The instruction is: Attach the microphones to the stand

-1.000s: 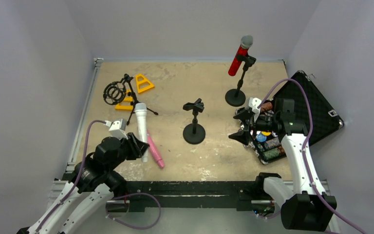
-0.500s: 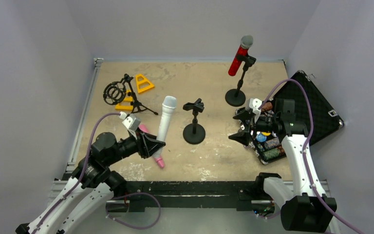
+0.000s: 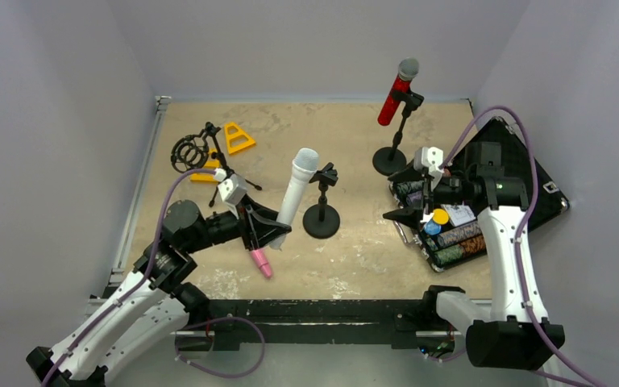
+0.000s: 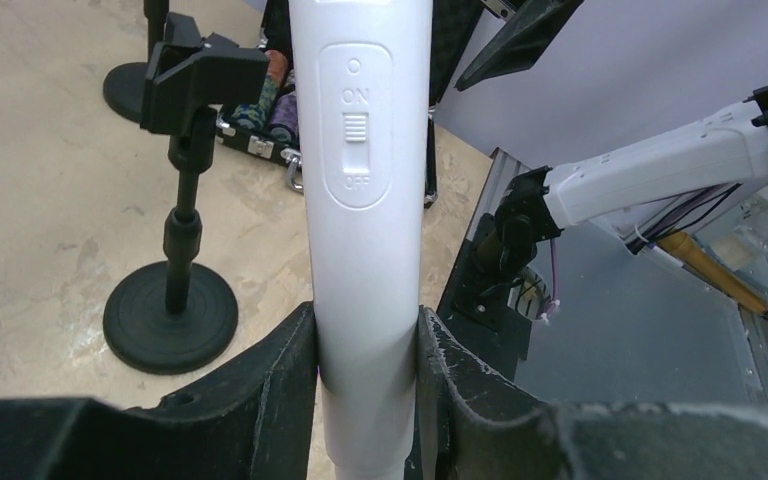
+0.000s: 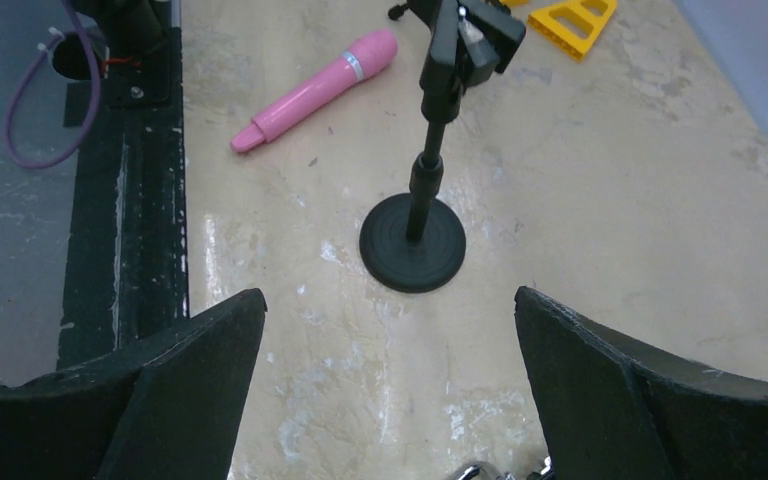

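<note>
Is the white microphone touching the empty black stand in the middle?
Apart. In the left wrist view, the table shows all the way between the white microphone and the empty stand beside it.

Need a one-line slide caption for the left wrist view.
Left gripper shut on the white microphone, its ON/OFF switch facing the camera, with the empty black stand alongside.

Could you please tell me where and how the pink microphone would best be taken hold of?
Probably mid-handle on the pink microphone, coming straight down from above and gripping across its width: it lies flat on the table, with bare surface on both sides.
</note>
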Tool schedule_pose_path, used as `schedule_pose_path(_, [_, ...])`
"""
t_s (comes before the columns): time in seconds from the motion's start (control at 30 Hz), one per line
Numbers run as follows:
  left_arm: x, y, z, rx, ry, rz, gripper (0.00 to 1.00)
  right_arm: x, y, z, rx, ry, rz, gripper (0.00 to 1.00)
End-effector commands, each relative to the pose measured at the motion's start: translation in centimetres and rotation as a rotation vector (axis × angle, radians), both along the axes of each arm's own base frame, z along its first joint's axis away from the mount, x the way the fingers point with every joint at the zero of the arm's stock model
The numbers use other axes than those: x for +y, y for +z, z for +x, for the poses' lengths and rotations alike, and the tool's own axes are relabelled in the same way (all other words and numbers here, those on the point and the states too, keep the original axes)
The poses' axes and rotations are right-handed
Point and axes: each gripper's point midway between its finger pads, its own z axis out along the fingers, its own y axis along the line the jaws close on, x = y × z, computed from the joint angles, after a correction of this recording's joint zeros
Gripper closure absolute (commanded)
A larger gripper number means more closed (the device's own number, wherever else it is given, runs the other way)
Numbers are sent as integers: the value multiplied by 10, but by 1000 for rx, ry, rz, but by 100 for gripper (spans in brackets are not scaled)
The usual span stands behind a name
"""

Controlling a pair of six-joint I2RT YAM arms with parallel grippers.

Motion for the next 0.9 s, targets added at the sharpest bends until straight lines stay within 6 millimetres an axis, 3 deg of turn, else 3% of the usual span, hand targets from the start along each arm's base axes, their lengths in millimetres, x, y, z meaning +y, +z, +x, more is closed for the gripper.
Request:
schedule_pose_path(0.0, [-13, 55, -2, -170, -77, -98, 100, 14, 38, -16, -15, 100, 65, 1])
schedule_pose_path(0.17, [-22, 71, 4, -194, -97, -118, 100, 32, 70, -29, -2, 201, 119, 1])
schedule_pose_path(0.27, [-24, 74, 6, -200, -99, -121, 100, 35, 78, -32, 4, 221, 128, 1])
schedule_pose_path(0.53, [-24, 65, -1, -182, -116, -133, 100, 38, 62, -33, 14, 239, 103, 1])
schedule_pose_path(0.87, [-21, 66, -5, -164, -111, -196, 100, 58, 52, -41, 39, 332, 53, 1])
